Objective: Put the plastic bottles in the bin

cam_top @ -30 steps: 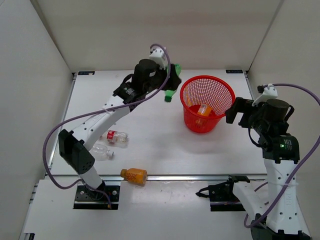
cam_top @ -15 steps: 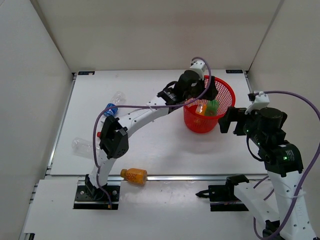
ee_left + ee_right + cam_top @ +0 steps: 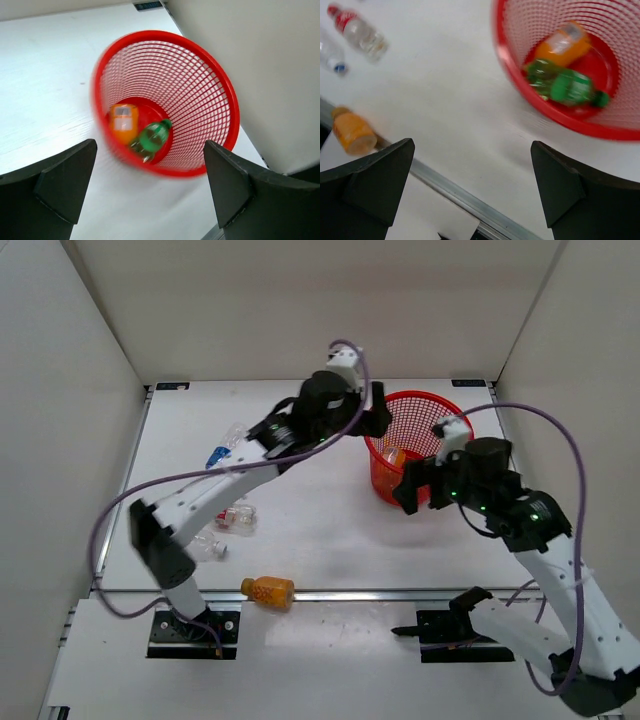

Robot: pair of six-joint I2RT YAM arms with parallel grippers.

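Red mesh forms the bin (image 3: 425,418), which stands upright at the far right of the tabletop (image 3: 320,510). On its base lie the green bottle (image 3: 152,137) and one orange bottle (image 3: 123,122), close side by side. The left pincer (image 3: 150,150) hangs above the bin's left rim with its fingers spread wide, holding nothing. The right pincer (image 3: 472,145) hovers just beside the bin's near wall, its fingers likewise spread and empty. Four bottles lie outside the bin, well apart from it. The blue-labelled clear bottle (image 3: 225,445) is at the far left. The red-labelled clear bottle (image 3: 235,517) is at mid-left. The plain clear bottle (image 3: 205,545) is just near-left of that one. The second orange bottle (image 3: 268,590) lies on its side at the near edge of the tabletop.
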